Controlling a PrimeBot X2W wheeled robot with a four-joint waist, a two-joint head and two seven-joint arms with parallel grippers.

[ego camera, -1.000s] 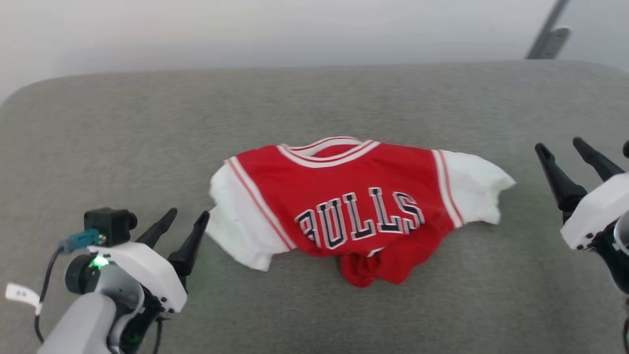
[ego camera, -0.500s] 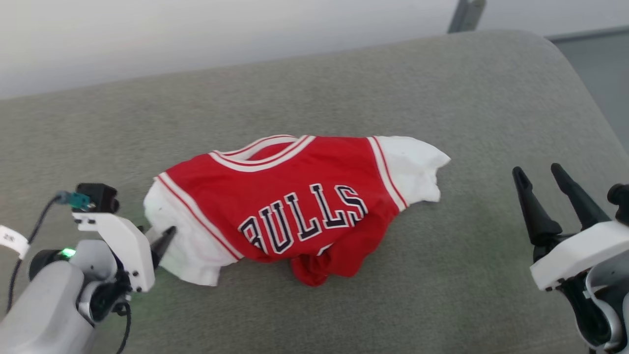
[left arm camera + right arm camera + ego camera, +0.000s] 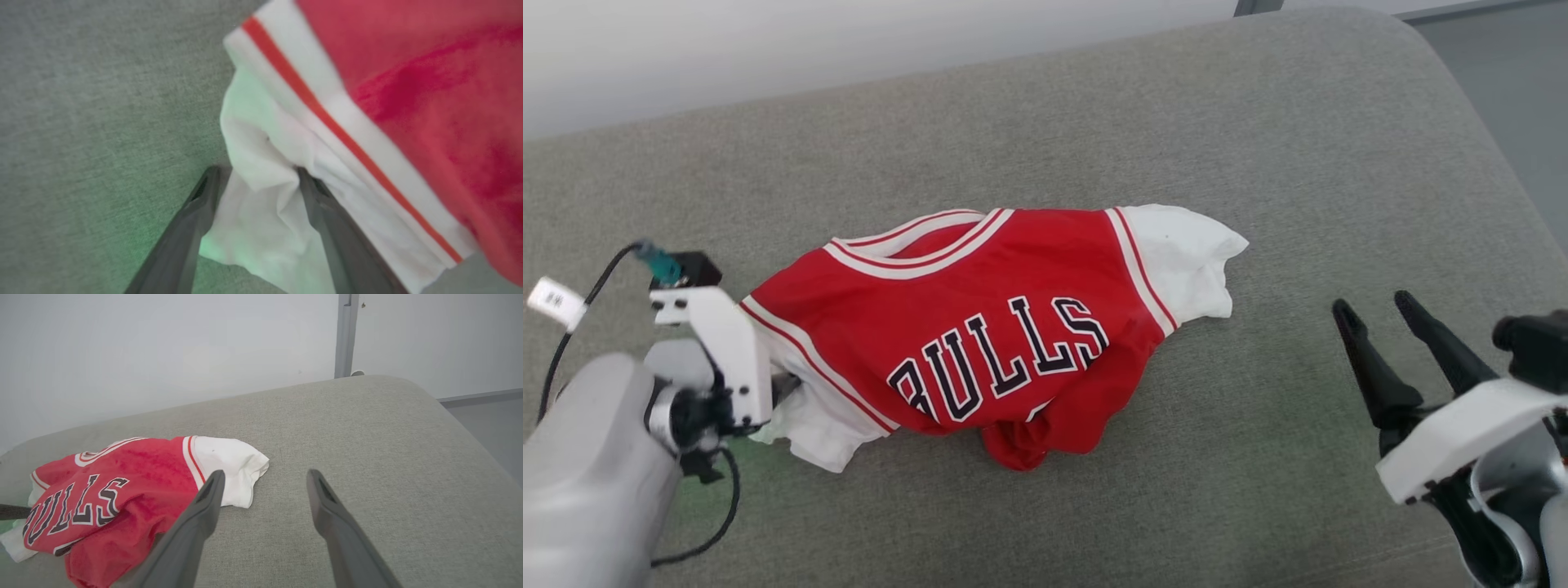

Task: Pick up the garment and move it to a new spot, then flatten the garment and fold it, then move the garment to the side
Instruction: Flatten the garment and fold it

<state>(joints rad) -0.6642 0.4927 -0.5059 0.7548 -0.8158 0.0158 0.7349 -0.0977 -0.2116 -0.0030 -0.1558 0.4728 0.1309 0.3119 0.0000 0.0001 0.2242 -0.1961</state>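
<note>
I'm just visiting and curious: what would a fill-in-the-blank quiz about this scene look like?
The garment is red with ____ sleeves. Across its chest it reads ____. The left gripper, open, straddles one ____. The right gripper holds ____.
Missing: white; BULLS; sleeve; nothing.

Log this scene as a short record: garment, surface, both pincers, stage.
garment: red "BULLS" jersey, lettering up, crumpled, hem bunched under
surface: grey cushion
left pincer: open, fingers either side of the white sleeve
right pincer: open, apart from the garment, holding nothing
stage: garment lying on the cushion, not yet lifted
</note>
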